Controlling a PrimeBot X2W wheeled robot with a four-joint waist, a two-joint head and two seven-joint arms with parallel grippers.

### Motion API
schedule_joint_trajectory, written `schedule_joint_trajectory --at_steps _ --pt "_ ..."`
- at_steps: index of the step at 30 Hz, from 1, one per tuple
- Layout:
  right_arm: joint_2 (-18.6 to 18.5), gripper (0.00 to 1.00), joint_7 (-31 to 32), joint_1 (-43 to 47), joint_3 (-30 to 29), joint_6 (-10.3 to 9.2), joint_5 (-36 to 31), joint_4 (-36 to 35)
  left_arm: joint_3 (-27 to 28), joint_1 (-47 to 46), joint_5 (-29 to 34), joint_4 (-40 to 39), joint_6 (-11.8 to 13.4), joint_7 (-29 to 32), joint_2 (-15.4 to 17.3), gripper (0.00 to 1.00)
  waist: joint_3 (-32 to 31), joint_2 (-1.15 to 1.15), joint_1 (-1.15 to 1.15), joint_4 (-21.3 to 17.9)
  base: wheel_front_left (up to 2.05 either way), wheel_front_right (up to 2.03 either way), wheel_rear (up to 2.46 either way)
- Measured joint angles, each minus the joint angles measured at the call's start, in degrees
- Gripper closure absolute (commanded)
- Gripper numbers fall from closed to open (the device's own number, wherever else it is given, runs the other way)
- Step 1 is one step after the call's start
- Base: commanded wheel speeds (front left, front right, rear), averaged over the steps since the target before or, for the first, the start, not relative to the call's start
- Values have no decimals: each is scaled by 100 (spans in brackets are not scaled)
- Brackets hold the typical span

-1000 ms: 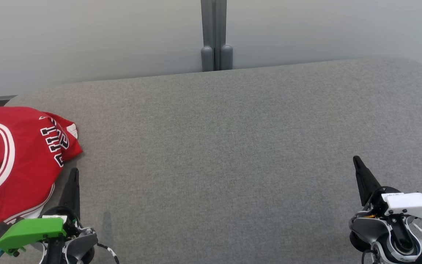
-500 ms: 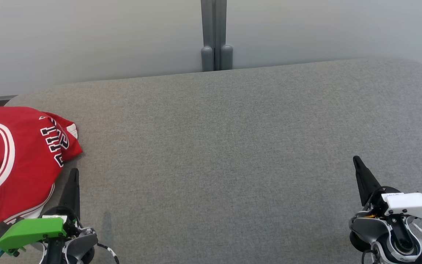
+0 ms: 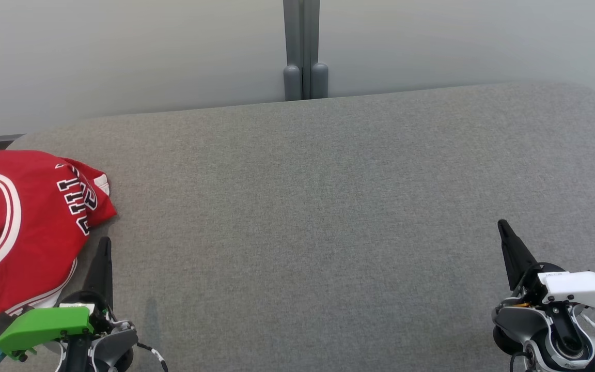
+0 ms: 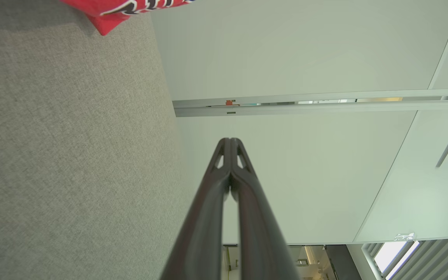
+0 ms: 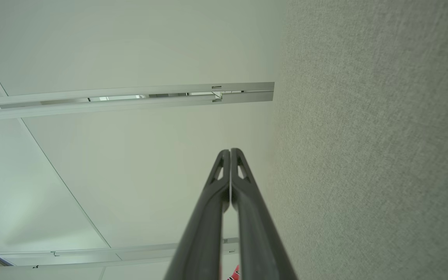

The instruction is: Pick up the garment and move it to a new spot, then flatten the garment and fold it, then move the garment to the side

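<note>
Change: nothing has shifted since the earlier frames; the garment [image 3: 24, 227], both grippers and the camera stay as they were.
Surface: a broad grey fabric top [image 3: 328, 206] with rounded far corners, its weave fine and flecked.
Room: smooth pale wall panels [image 3: 122, 51] stand behind the top, and a grey post [image 3: 305, 46] with two rounded feet rises at the middle of the far edge.
Garment: a red jersey lies in a loose, creased heap at the far left of the top. It has white and dark striped trim and black lettering edged in white.
Left gripper [image 3: 104, 242]: at the lower left under a green housing [image 3: 44, 325]. Its two long dark fingers are pressed together with nothing held, just beside the garment's right edge.
Right gripper [image 3: 502, 224]: at the lower right under a white housing [image 3: 581, 289]. Its fingers are closed tip to tip and empty, well apart from the garment.
Hidden: the frame edge cuts off the garment's left part. The lettering runs sideways over folds and cannot be read. The right wrist view catches a small red scrap at its bottom edge.
</note>
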Motion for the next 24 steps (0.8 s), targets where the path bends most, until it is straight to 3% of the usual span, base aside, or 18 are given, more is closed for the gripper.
schedule_joint_trajectory --at_steps 24 --pt "0 100 0 0 0 0 0 0 0 0 0 0 0 0 0 100 0 0 0 0 0 0 0"
